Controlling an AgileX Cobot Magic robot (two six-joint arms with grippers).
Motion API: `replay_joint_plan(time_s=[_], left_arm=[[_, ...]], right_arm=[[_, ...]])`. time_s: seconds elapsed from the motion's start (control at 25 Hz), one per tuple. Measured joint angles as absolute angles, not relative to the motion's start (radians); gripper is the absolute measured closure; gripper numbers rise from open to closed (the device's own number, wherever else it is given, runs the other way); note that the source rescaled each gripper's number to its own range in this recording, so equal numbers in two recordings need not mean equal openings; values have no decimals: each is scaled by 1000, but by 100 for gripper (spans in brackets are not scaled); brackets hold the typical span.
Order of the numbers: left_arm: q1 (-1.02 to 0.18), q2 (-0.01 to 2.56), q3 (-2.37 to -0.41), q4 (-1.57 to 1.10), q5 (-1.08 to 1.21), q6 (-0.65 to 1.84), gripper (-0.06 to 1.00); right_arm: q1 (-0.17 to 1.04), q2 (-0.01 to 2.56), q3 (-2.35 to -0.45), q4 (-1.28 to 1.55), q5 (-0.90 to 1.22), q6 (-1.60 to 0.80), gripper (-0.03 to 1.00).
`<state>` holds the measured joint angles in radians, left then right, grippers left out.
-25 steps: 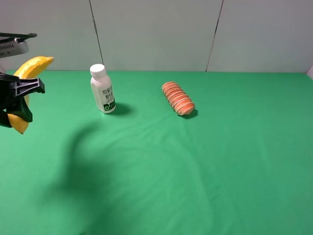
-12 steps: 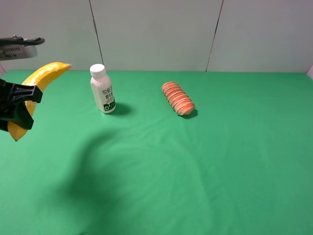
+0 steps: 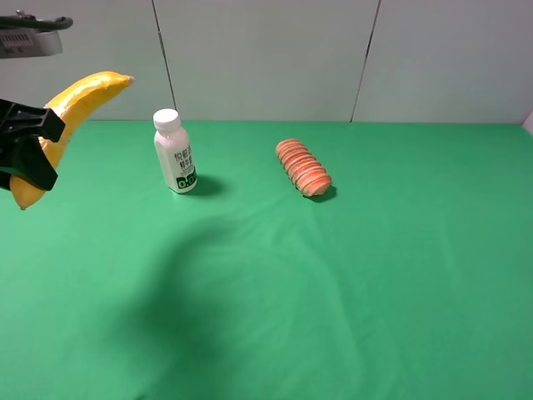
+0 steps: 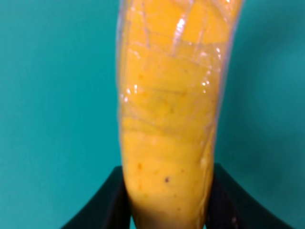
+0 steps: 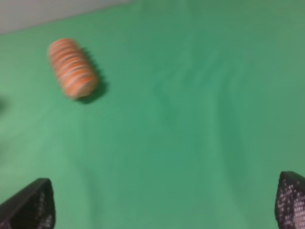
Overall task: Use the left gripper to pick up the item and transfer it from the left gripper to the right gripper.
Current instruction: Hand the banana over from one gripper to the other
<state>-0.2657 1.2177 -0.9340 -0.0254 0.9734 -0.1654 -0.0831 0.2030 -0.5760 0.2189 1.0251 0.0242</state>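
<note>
Left of white bottle (image 3: 175, 162), aloft: banana (image 3: 87, 90) pinched in left gripper (image 3: 46, 152). Empty, spread wide: right gripper (image 5: 162, 205). Bottle label (image 3: 184, 167): dark characters, unreadable; contents hidden.

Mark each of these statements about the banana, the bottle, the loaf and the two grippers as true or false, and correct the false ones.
1. The left gripper is shut on the banana and holds it above the green cloth. True.
2. The right gripper grips the banana. False: its jaws stand wide open with nothing between them, above the cloth.
3. The white bottle lies on its side. False: it stands upright on the cloth, cap up.
4. In the exterior high view, the sliced loaf lies on the cloth to the right of the bottle, apart from it. True.
</note>
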Motion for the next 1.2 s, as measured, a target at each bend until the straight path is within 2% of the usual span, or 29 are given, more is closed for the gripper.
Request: replay_joint_plan(time_s=[0.4, 0.76, 1.2], left_arm=[[-267, 1293, -936, -185, 983, -16, 94], [-274, 1313, -997, -202, 995, 10, 94], [-539, 1479, -1130, -114, 1004, -20, 94]], right_arm=[[-83, 476, -599, 543, 897, -92, -3], [-83, 574, -600, 655, 850, -193, -3], [-83, 580, -600, 711, 852, -208, -3]])
